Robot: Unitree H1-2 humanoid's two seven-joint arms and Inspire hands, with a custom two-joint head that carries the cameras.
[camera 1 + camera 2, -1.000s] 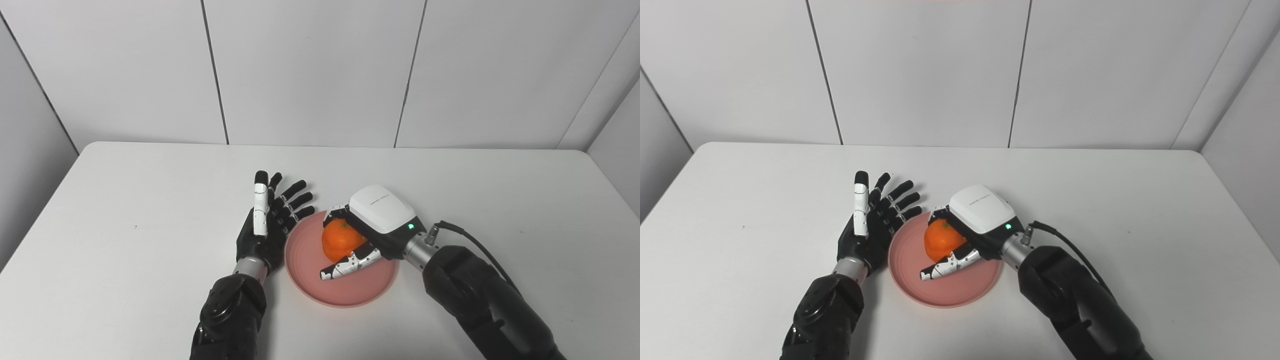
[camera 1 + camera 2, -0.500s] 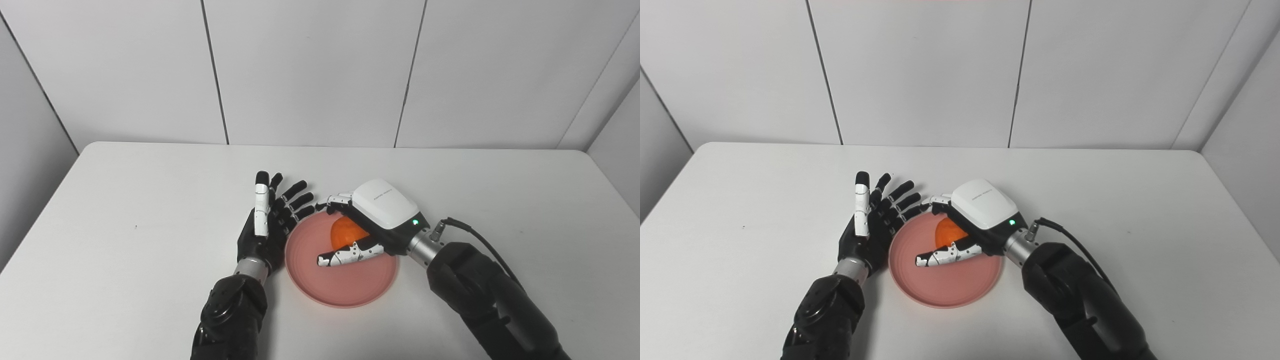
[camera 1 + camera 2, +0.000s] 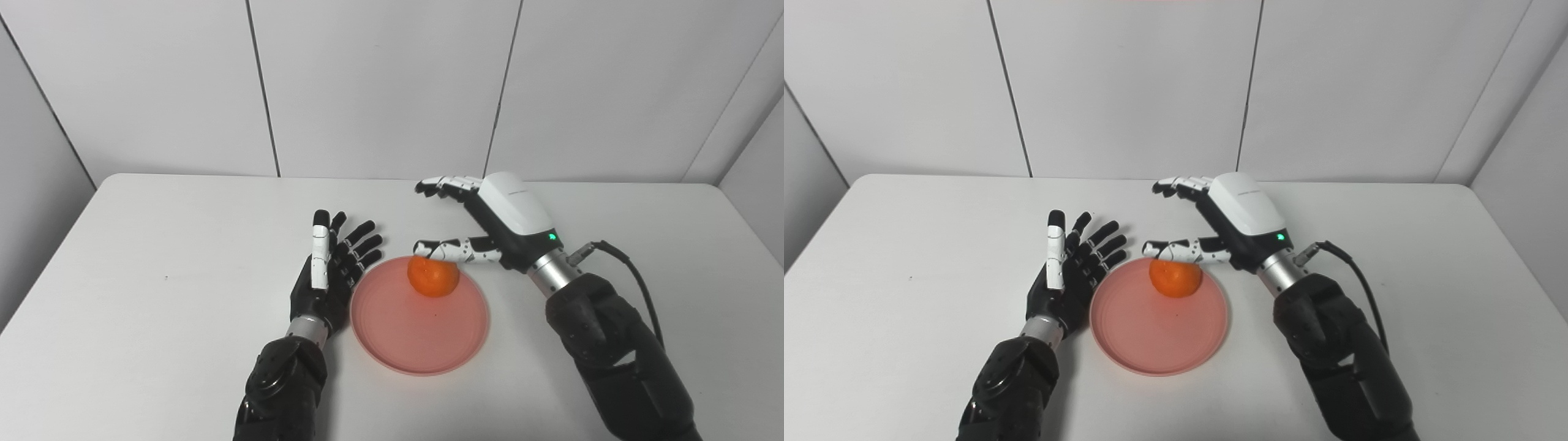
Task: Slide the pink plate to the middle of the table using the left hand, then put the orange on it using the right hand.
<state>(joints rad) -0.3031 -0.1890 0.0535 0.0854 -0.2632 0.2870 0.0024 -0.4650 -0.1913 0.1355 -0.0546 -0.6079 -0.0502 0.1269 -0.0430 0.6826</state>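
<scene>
The orange (image 3: 433, 277) sits on the pink plate (image 3: 419, 334) mid-table, both the right hand (image 3: 490, 220) above it and the left hand (image 3: 331, 272) beside the plate spread and empty, so probably only pulling clear remains.

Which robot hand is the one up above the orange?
The right hand, with the white back. It is open, raised over the orange on the pink plate. The black left hand sits open beside the plate.
</scene>
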